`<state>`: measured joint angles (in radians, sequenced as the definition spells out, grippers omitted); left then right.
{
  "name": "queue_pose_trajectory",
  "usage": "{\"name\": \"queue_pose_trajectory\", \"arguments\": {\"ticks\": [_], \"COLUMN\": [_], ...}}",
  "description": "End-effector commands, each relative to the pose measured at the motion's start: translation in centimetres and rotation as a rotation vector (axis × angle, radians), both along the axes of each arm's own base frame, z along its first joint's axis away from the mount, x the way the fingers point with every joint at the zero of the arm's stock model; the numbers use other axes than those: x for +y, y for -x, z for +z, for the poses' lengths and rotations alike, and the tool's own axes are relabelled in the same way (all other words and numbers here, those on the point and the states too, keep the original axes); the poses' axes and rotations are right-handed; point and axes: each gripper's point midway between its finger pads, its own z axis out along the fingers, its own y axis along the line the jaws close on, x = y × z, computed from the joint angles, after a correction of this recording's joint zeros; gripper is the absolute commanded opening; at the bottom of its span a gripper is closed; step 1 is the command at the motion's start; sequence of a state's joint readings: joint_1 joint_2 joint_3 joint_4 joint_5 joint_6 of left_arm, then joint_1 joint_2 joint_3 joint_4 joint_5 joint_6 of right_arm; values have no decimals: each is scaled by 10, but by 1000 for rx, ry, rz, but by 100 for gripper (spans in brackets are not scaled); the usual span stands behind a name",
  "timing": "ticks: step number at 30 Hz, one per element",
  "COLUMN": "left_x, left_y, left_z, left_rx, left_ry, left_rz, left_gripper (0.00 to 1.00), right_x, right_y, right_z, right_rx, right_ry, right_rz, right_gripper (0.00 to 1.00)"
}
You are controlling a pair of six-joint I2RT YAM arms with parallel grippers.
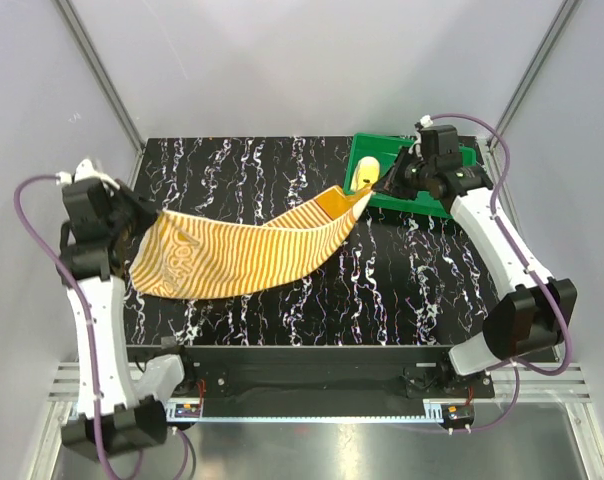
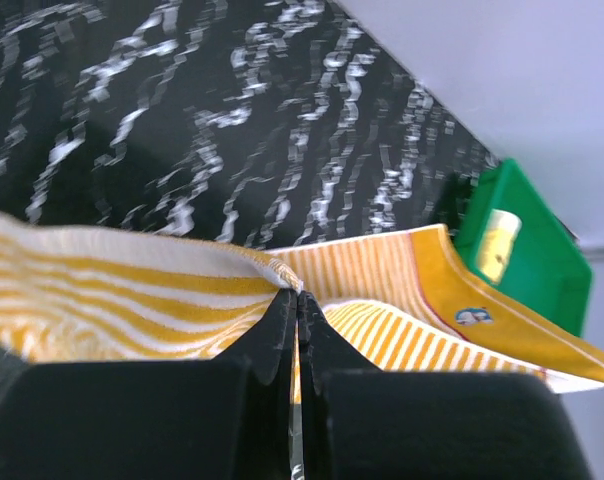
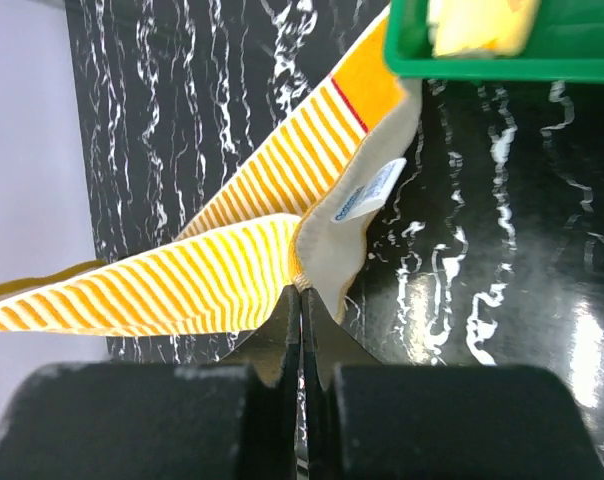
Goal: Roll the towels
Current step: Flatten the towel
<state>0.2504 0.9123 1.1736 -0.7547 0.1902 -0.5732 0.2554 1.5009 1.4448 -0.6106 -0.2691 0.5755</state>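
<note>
A: Arm poses?
B: Right arm (image 1: 492, 250) reaches up the bench, wrist over the near rim of the green tray (image 1: 378, 146). Right jaws closed on a corner of the striped towel (image 1: 242, 255), above the tray's left side. Left arm (image 1: 97, 300) folded upright, well across from the tray — left jaws pinched shut on the towel's other end.
A: Anything between?
B: Only the towel itself, strung arm to arm, sagging away from the tray over the bench (image 1: 282, 165). Cannot tell whether its belly touches. Yellow object (image 1: 362, 175) lies inside the tray.
A: Surfaces?
B: Soft weave, thin orange-and-cream stripes, solid orange band at the tray end, cream back with a small label (image 3: 367, 190). Bench black, white-veined, glossy. Tray — hard green plastic.
</note>
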Motion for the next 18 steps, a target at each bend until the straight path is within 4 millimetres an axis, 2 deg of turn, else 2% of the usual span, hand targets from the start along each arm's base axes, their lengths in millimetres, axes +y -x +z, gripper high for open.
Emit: {"name": "queue_pose_trajectory", "arguments": {"ticks": [1,2,3,4,5,6,7,8,9,12,15,16,17,18], "left_x": [-27,-31,-32,-33,-38,-40,-41,-49,-51,-57,-59,-60,-63,-64], "left_y": [-32,-36,-40,-51,-56,-60,-72,-75,-81,-76,-57,-47,-40,-35], "left_z": [52,61,71,90,99,108,123,131,145,168,170,153,143,135], "left_rx": [-97,-112,-128,-159,-172,-182,-202,-219,-246,-327,-388,-371,-365,-369], "left_ry": [16,23,25,24,35,41,44,60,53,4,-62,-72,-74,-84], "left_rz": [-183,-210,-224,-239,-269,-286,-308,-359,-386,-437,-447,-451,-467,-475], "left_gripper": [0,0,0,0,0,0,0,0,0,0,0,1,1,1], "right_x": [-28,-45,-52,-62,-68,-84,-90,-89,-106,-114,-119,-119,-119,-118], "right_y": [-12,-20,-23,-28,-30,-34,-36,-35,-36,-22,5,12,30,39], "right_z": [49,63,71,92,97,105,130,130,151,162,161,136,143,133], "right_rx": [-95,-106,-116,-159,-155,-166,-217,-192,-238,-245,-250,-189,-223,-206], "right_ry": [20,13,9,-2,-12,-15,-17,-20,-11,7,37,40,38,37], "right_rz": [-52,-87,-98,-115,-121,-153,-159,-149,-181,-196,-215,-220,-224,-229], "right_gripper": [0,0,0,0,0,0,0,0,0,0,0,0,0,0]}}
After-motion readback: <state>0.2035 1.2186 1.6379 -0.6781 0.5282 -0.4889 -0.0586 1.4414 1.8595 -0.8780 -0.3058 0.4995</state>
